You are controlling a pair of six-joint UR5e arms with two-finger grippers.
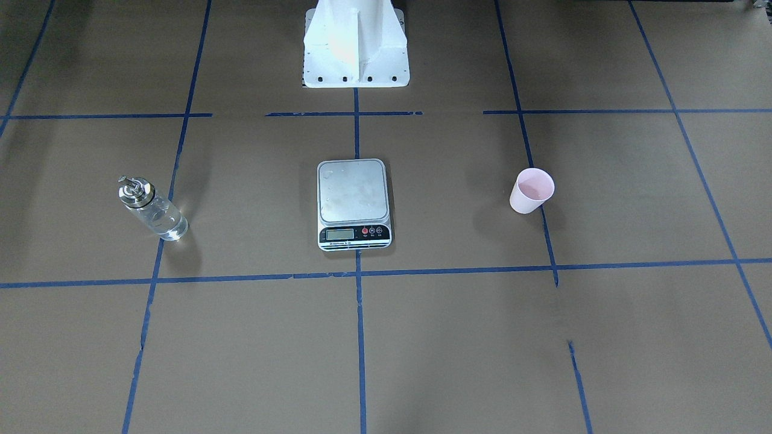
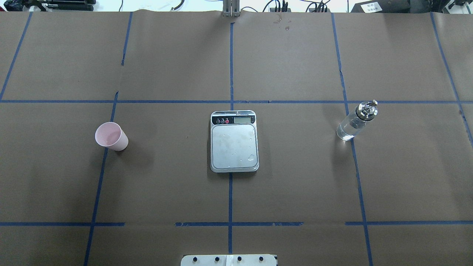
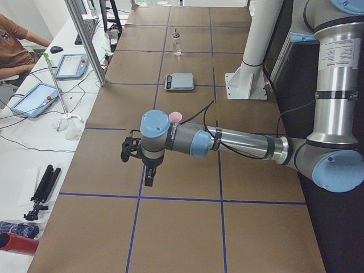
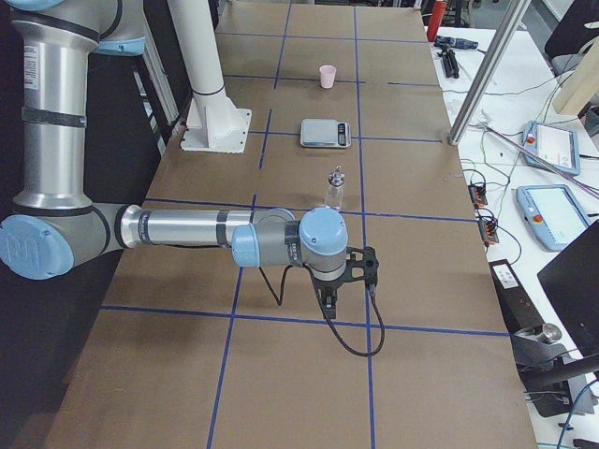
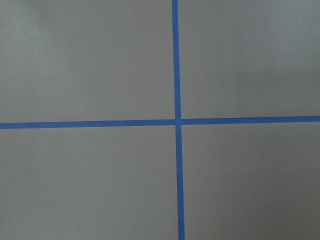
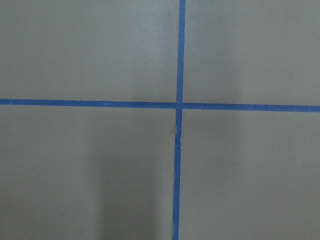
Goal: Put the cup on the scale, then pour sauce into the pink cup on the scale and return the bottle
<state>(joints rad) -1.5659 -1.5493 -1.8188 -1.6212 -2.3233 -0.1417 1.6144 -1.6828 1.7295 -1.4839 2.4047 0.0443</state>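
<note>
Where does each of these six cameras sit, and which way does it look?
Front: across the table, facing the robot's base, over scale, cup, bottle.
Overhead: behind the robot; same three things, sides swapped; base edge shows.
Left side: table's end; left arm near.
Right side: other end; right arm near.
Left wrist: straight down on tape cross; no body.
Right wrist: likewise.

The cup (image 3: pixel 175 116) sat partly hidden behind the left arm (image 3: pixel 239 142). The scale (image 1: pixel 353 193) readout was illegible. The left claw (image 3: pixel 129 150) and right claw (image 4: pixel 363 263) were open.
</note>
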